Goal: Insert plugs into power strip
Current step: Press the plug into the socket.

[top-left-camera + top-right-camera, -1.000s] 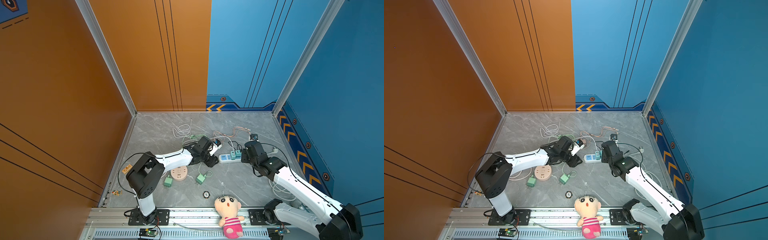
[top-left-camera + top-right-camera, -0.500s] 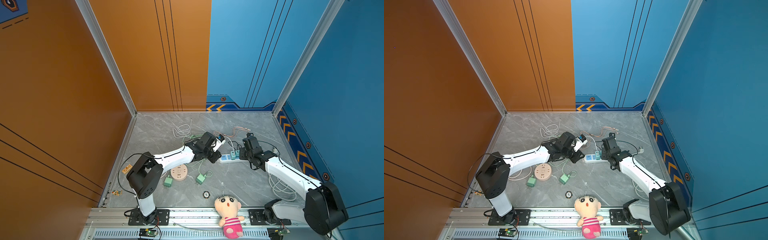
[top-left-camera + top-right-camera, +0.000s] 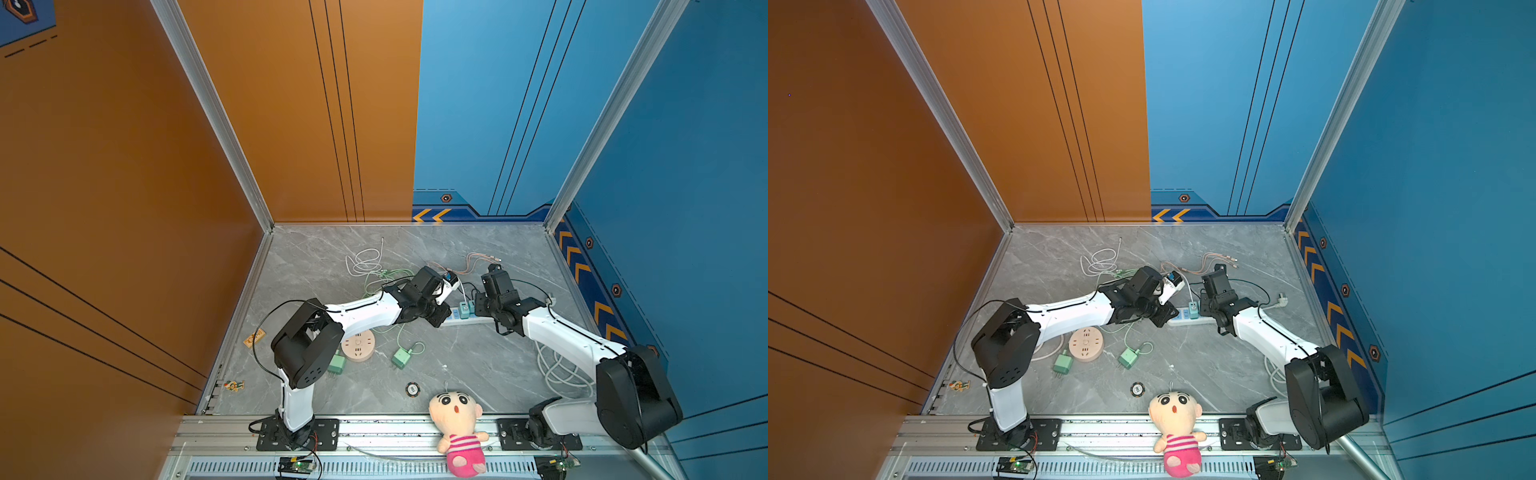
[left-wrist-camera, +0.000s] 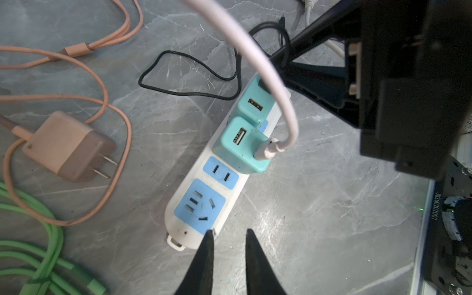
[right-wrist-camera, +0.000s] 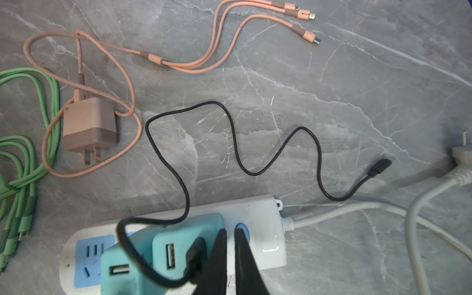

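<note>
cable (image 5: 188,201) across strip (image 5: 260,217), pink plug (image 5: 89,122) beside, left fingers (image 4: 203,268) parted, right fingers (image 5: 245,263) closed

Two teal plugs (image 4: 241,143), two green plugs (image 3: 1128,358), one pink-brown plug (image 4: 69,145), one power strip (image 4: 199,204), one doll (image 3: 1175,419), perhaps one round socket (image 3: 1086,344).

in a top view, a white power strip (image 3: 1183,319) was seen lying on the grey marbled desk (image 3: 1225,365), with a teal plug (image 3: 1192,309) seated upright in it. the left arm (image 3: 1075,313) was stretched to its left end and the right arm (image 3: 1262,332) to its right end. nearer the front, a green plug (image 3: 1062,363) was seen just left of a round pink socket (image 3: 1086,344), and a second green plug (image 3: 1128,358) to its right. a doll (image 3: 1177,428) was propped on the front rail (image 3: 1100,428).
</note>
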You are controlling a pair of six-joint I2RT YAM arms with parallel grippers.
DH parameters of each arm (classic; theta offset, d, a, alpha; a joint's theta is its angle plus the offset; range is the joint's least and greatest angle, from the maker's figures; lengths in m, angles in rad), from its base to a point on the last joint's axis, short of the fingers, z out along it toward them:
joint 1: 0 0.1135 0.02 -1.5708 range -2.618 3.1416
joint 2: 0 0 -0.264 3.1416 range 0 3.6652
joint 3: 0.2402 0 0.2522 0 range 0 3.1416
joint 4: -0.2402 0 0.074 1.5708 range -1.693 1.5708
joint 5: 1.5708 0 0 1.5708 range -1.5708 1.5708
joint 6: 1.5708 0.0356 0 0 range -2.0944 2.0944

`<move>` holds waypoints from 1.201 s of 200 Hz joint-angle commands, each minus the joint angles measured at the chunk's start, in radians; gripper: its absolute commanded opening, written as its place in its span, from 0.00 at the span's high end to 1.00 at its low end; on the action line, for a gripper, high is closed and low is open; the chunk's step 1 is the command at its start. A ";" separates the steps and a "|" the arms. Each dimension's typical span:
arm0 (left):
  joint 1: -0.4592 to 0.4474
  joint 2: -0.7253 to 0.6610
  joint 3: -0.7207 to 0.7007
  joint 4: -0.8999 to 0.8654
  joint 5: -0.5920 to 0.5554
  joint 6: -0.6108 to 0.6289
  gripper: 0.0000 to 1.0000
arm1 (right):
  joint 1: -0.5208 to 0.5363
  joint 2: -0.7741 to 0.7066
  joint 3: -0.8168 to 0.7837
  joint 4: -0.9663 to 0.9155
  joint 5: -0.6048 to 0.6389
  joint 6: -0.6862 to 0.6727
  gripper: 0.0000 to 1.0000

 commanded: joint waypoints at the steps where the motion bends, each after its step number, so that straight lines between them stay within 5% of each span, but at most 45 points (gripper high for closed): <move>1: -0.006 0.027 0.041 0.003 -0.027 -0.024 0.77 | -0.002 0.005 0.017 0.021 -0.025 -0.004 0.89; 52: -0.016 0.082 0.104 0.028 -0.117 -0.080 0.86 | -0.010 -0.040 0.005 -0.004 0.002 0.001 0.88; 124: -0.031 0.153 0.154 0.080 -0.063 -0.118 0.87 | -0.065 -0.165 -0.022 -0.043 0.005 0.006 0.87; 240: -0.048 0.136 0.124 0.147 -0.101 -0.140 0.89 | -0.072 -0.163 -0.029 -0.051 -0.019 0.015 0.86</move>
